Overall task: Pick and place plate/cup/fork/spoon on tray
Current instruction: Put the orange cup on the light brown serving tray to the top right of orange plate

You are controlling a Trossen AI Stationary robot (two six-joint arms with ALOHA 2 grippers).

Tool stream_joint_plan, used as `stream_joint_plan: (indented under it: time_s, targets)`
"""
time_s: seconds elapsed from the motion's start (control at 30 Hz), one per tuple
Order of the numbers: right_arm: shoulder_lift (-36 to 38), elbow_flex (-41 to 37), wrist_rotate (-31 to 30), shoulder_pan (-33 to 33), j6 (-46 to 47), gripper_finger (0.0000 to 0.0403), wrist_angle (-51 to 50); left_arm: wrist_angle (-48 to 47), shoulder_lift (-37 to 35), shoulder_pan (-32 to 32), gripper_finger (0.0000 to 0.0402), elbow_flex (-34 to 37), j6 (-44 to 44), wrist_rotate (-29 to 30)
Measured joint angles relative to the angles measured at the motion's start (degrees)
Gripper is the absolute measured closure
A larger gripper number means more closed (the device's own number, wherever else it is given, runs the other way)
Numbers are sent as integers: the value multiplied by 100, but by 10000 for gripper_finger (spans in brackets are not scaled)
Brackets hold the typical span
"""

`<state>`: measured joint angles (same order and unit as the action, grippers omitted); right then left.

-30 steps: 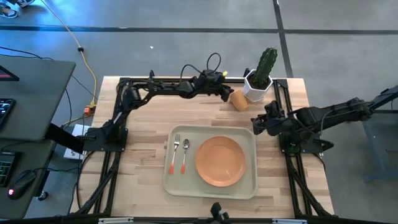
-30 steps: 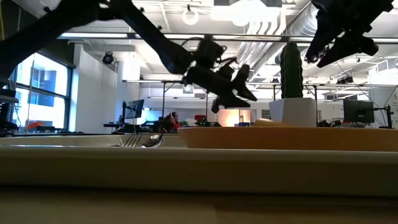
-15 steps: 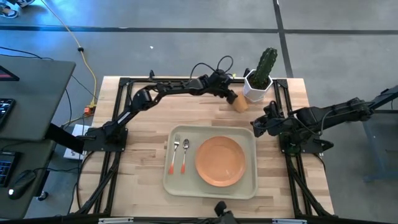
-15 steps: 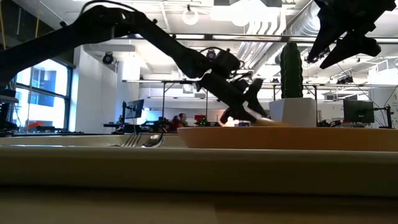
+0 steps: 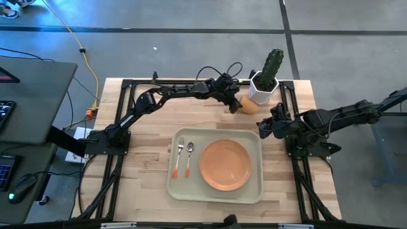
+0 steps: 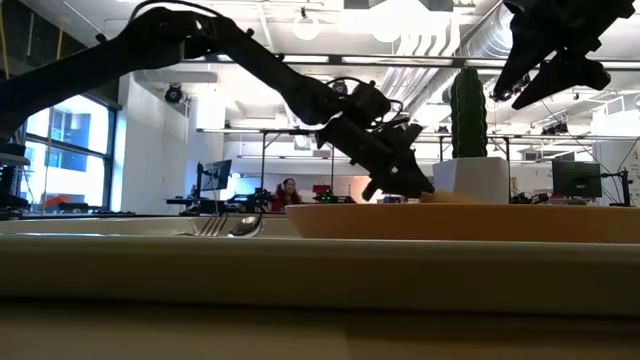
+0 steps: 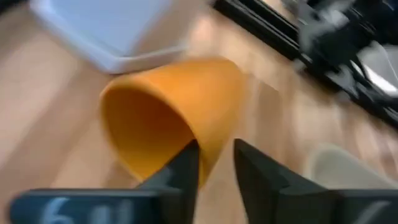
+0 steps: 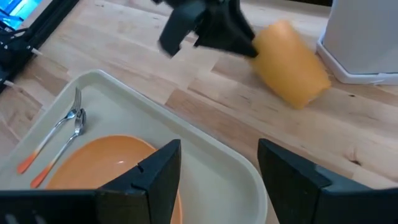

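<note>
We see the left end effector [image 7: 216, 163] closing its fingers around the rim of the tipped cup [image 7: 177, 112], not yet pinching it; right end effector [image 8: 217, 168] spread, empty.

Both arms are matte black and slender, jointed in segments. A thin black cable loops just behind the left claw [image 5: 234, 102]; the right claw [image 5: 262, 126] has broad, flat-faced black fingers.

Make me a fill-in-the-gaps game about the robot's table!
1. The cup lies on its ___ on the wood.
2. The left gripper has one finger inside the cup's ___.
3. Beside the plate on the tray lie a spoon and a ___.
4. The white pot holds a ___.

Missing words: side, rim, fork, cactus
</note>
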<state>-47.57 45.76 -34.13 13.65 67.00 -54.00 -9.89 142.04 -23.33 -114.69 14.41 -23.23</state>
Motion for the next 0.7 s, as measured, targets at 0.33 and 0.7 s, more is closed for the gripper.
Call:
stream_joint_plan:
  time_s: [0.33, 0.7]
  targets:
    - [-2, 0, -20, -2, 4, 199, 106, -443, -26, 239, 397, 2, -781, -479]
    - [-5, 0, -184, 0, -22, 199, 202, -1527, -843, 704, 400, 11, -2156, 659]
